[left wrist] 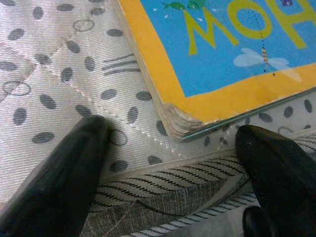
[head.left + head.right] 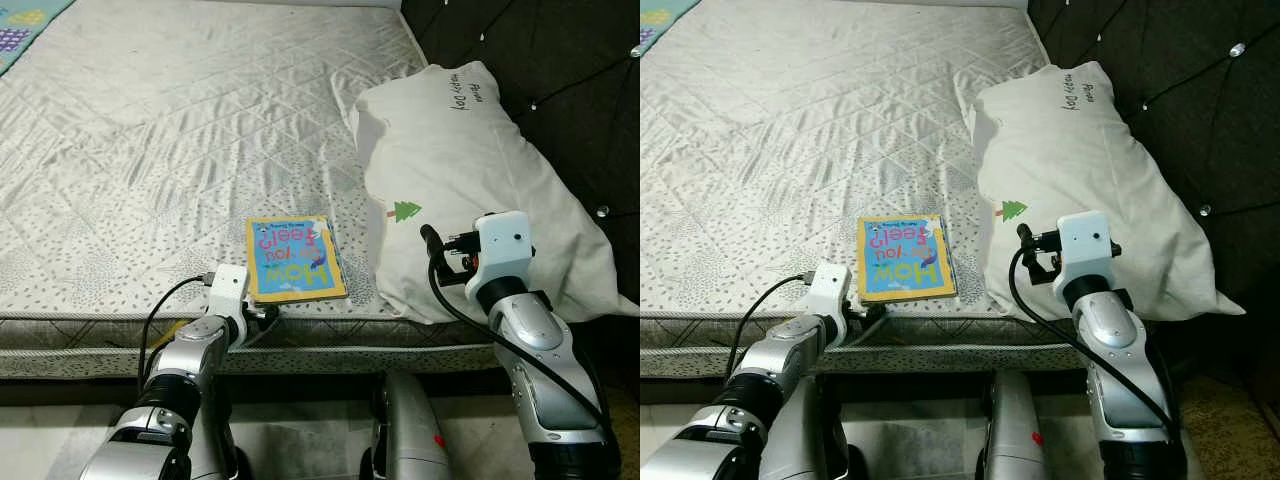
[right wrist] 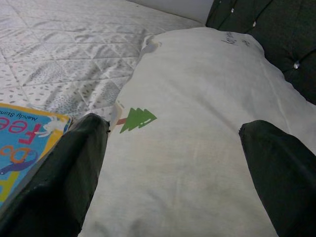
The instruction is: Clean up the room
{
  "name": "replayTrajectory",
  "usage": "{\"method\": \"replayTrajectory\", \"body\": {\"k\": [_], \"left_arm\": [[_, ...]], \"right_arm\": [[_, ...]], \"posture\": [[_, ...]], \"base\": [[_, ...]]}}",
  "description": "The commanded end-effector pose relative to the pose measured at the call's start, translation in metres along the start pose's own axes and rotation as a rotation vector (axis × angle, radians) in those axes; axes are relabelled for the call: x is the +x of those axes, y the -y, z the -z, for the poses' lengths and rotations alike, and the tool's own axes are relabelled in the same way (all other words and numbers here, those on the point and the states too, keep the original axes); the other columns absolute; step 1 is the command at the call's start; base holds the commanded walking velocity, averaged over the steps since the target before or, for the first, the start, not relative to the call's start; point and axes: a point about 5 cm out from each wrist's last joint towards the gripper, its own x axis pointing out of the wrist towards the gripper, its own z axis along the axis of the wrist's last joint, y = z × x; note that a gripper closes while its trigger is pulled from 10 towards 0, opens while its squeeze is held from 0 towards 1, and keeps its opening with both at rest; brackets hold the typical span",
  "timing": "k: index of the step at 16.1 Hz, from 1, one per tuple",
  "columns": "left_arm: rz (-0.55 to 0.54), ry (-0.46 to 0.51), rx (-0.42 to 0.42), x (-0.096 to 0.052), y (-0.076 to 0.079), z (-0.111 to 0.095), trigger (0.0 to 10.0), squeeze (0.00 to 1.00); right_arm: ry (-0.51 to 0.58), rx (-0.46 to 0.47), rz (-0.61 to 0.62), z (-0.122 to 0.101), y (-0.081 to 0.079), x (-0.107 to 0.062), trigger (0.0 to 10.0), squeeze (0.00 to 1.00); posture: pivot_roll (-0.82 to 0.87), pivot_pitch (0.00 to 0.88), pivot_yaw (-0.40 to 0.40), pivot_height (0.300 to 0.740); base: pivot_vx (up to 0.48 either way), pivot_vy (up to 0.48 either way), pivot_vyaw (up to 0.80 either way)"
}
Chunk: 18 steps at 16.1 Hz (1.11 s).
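A thin blue picture book (image 2: 295,258) with a yellow border lies flat on the grey quilted mattress (image 2: 180,130), close to its near edge. My left gripper (image 2: 264,312) is low at that edge, open, its two black fingers (image 1: 59,177) straddling the book's worn near corner (image 1: 180,126) without touching it. A white pillow (image 2: 470,170) with a small green tree print (image 3: 138,118) rests to the book's right, against the headboard. My right gripper (image 2: 440,252) hovers open over the pillow's near left part, with nothing between its fingertips (image 3: 89,148).
A dark tufted headboard (image 2: 560,60) runs along the right side behind the pillow. A colourful play mat (image 2: 20,30) shows at the far left corner. The mattress side (image 2: 330,340) drops to pale floor (image 2: 300,440) by my legs.
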Motion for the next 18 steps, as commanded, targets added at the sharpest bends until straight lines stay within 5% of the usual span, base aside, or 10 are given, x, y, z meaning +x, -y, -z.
{"method": "replayTrajectory", "body": {"k": [1, 12, 18], "left_arm": [[0.013, -0.077, -0.004, 0.000, 0.001, 0.017, 10.0, 0.00], [-0.224, -0.026, -0.070, -0.013, -0.058, 0.004, 10.0, 0.00], [-0.233, -0.010, -0.072, -0.013, -0.059, 0.001, 10.0, 0.00]], "right_arm": [[0.001, -0.003, 0.019, -0.001, 0.004, -0.001, 10.0, 0.00], [0.000, -0.007, 0.027, 0.000, 0.008, -0.002, 10.0, 0.00], [-0.006, -0.004, 0.012, 0.002, 0.006, -0.001, 10.0, 0.00]], "posture": [[-0.22, 0.111, -0.032, 0.549], [-0.23, 0.110, -0.030, 0.549], [-0.22, 0.101, -0.031, 0.549]], "base": [[0.000, 0.000, 0.00], [0.000, 0.000, 0.00], [0.000, 0.000, 0.00]]}}
